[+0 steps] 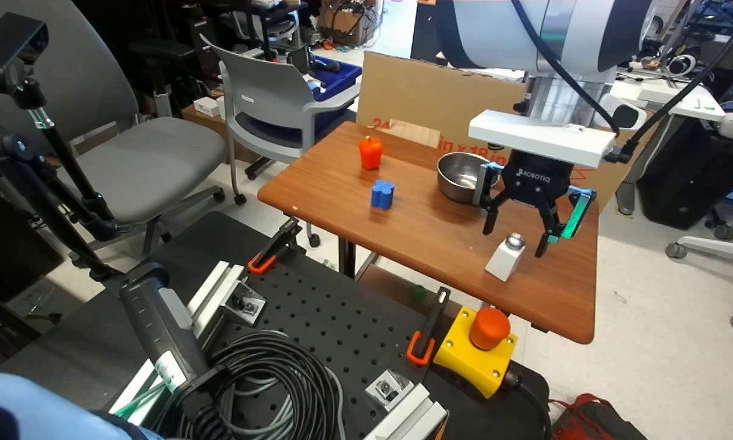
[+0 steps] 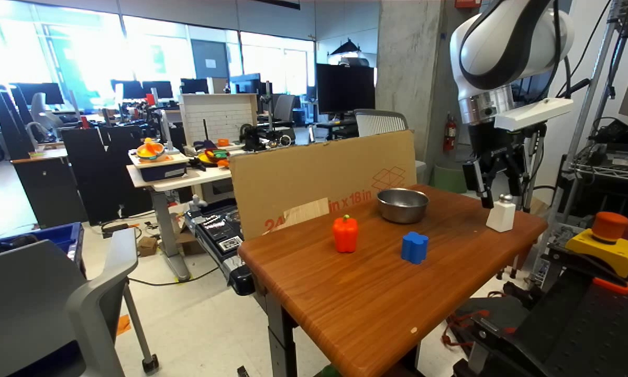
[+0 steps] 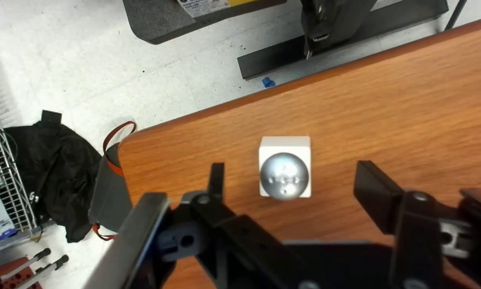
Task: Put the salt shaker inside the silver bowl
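Observation:
The white salt shaker with a round shiny metal cap stands upright near the table's front edge in both exterior views (image 1: 504,263) (image 2: 501,215). It also shows from above in the wrist view (image 3: 285,172). The silver bowl stands farther back on the table in both exterior views (image 1: 453,186) (image 2: 403,210); it is out of the wrist view. My gripper (image 1: 516,234) is open and empty, above the table close to the shaker. In the wrist view the shaker shows between the two spread fingers of the gripper (image 3: 290,176), not touching either, nearer the left finger.
An orange-red toy pepper (image 1: 370,154) and a blue clover-shaped block (image 1: 383,195) stand on the wooden table (image 1: 415,226). A cardboard sheet (image 2: 319,183) stands along the table's back. A yellow box with a red button (image 1: 479,351) sits in front of the table.

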Available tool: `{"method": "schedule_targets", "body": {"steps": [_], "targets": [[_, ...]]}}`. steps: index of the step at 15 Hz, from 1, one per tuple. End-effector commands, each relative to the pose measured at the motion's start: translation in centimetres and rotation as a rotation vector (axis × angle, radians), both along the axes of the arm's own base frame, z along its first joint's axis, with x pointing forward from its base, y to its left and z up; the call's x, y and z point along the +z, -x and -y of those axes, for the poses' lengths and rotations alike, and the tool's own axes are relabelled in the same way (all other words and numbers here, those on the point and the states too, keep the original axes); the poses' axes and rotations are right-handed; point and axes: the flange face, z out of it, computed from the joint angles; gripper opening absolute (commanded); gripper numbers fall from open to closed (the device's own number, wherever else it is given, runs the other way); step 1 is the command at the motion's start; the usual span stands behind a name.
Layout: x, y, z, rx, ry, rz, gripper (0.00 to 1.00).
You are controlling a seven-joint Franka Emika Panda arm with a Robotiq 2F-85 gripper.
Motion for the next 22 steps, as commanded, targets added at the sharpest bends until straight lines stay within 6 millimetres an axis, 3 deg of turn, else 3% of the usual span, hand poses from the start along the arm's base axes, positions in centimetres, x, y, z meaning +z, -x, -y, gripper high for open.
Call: {"method": "schedule_targets", "body": {"steps": [1, 6, 7, 12, 16, 19, 22], "targets": [[-0.8, -1.1, 0.5, 0.004, 0.027, -0.023, 0.51], [0.4, -1.2, 0.4, 0.009, -0.006, -0.035, 0.12], [1.2, -1.3, 0.4, 0.012, -0.013, -0.032, 0.10], [7.3, -3.2, -1.5, 0.025, -0.054, 0.095, 0.10], [12.2, -6.3, -4.8, 0.024, -0.117, 0.204, 0.10], [13.8, -8.8, -7.1, 0.029, -0.147, 0.243, 0.10], [13.8, -10.9, -8.3, 0.037, -0.151, 0.254, 0.10]]}}
